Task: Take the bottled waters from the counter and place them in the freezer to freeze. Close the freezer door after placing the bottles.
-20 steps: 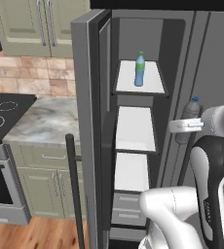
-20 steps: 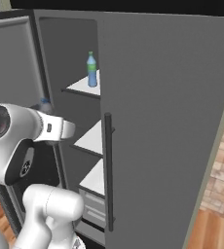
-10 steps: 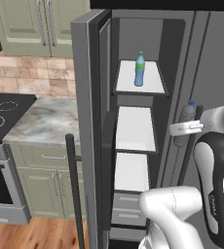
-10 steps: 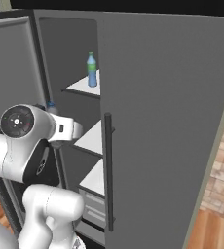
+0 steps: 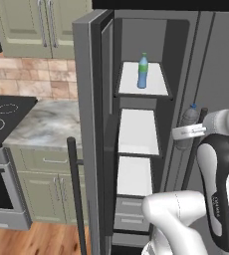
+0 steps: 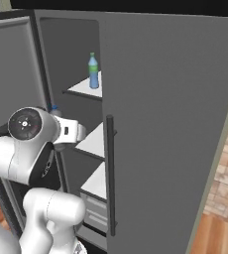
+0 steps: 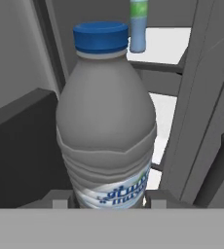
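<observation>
The freezer (image 5: 136,134) stands open, its freezer door (image 5: 89,99) swung out to the left. A clear blue bottle with a green label (image 5: 142,70) stands upright on the top white shelf (image 5: 159,85), also seen from the other side (image 6: 93,72) and beyond the hand (image 7: 138,26). My gripper (image 5: 188,132) is shut on the smoky grey bottle (image 5: 190,118), holding it upright just right of the freezer opening, at middle-shelf height. In the hand view this grey bottle (image 7: 106,126) sits between the fingertips (image 7: 60,203). The counter (image 5: 44,127) lies left of the door.
A black stovetop (image 5: 2,117) and an oven sit at far left, pale green cabinets (image 5: 42,184) below the counter. The door's dark bar handle (image 5: 75,199) juts toward me. The fridge's other grey door (image 6: 175,124) stays closed, with drawers (image 5: 129,214) low in the freezer.
My hand has come down and a little left with the grey bottle, nearer the freezer opening. The blue bottle and the door have not moved.
</observation>
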